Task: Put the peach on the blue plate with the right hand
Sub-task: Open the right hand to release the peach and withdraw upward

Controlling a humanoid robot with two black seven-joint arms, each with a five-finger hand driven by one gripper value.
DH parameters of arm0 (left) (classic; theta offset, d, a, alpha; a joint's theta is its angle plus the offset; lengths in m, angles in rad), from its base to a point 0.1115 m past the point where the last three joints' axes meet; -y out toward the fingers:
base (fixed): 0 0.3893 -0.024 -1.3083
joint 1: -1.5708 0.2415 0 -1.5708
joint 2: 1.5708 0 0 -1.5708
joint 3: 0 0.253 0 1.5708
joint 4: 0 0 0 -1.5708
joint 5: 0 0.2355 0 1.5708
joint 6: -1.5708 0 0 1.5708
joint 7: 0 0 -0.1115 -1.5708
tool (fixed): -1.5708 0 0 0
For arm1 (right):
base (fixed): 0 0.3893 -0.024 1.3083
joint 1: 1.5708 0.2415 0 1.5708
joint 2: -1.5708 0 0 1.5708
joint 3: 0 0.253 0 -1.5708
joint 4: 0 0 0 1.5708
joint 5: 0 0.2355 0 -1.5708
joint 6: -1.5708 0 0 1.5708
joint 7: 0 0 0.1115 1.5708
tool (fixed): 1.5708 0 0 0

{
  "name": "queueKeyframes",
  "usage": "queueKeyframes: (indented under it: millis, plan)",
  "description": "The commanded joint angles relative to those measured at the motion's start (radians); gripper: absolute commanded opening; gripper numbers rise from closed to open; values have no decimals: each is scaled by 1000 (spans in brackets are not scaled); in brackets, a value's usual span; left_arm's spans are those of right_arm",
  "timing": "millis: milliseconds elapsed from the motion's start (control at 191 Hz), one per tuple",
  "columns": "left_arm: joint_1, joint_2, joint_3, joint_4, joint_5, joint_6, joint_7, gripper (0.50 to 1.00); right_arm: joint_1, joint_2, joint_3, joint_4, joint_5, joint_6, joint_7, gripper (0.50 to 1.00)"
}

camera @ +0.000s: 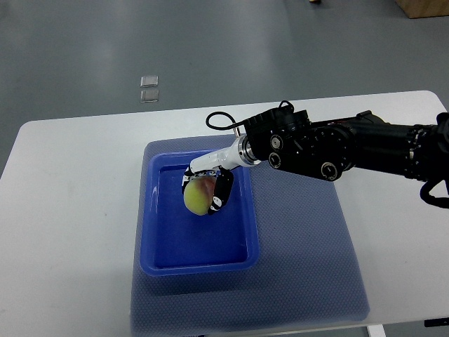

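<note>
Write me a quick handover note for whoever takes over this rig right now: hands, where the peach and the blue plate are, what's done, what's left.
Right hand: fingers closed around the peach, over the upper middle of the blue plate.
Left hand: not in view.
Blue plate: sits on a blue mat on the white table.
Done: peach picked up and brought over the plate.
Unclear: whether the peach already rests on the plate's floor.
Left: set it down if needed, open the fingers, pull the right arm back.

A white desk (70,210) carries a blue textured mat (302,267), while beyond its far edge two small clear square items (149,88) lie close together on the grey floor (210,42).
</note>
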Motion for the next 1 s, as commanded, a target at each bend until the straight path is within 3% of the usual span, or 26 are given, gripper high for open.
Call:
queueKeyframes:
  millis: [0, 52, 100, 105, 141, 178, 320, 723, 954, 996]
  plan:
    - [0, 0, 0, -1, 0, 0, 0, 1000, -7, 0, 0, 0, -1, -1, 1, 588]
    - [0, 0, 0, -1, 0, 0, 0, 1000, -14, 0, 0, 0, -1, -7, 3, 625]
    - [0, 0, 0, -1, 0, 0, 0, 1000, -14, 0, 0, 0, -1, -7, 3, 625]
    - [0, 0, 0, -1, 0, 0, 0, 1000, -21, 0, 0, 0, -3, -8, 3, 676]
    - [0, 0, 0, -1, 0, 0, 0, 1000, -24, 0, 0, 0, -4, -8, 4, 731]
    - [0, 0, 0, 1, 0, 0, 0, 1000, -27, 0, 0, 2, -3, -8, 6, 821]
    - [0, 0, 0, 1, 0, 0, 0, 1000, -28, 0, 1, 2, -4, -4, 33, 917]
    - [0, 0, -2, 3, 0, 0, 0, 1000, 15, 0, 132, -4, 1, 50, 36, 930]
    - [3, 0, -2, 4, 0, 0, 0, 1000, 18, 0, 382, -15, 22, 36, 36, 930]
    - [3, 0, 0, 3, 0, 0, 0, 1000, -37, -54, 503, -15, 66, 27, 38, 930]
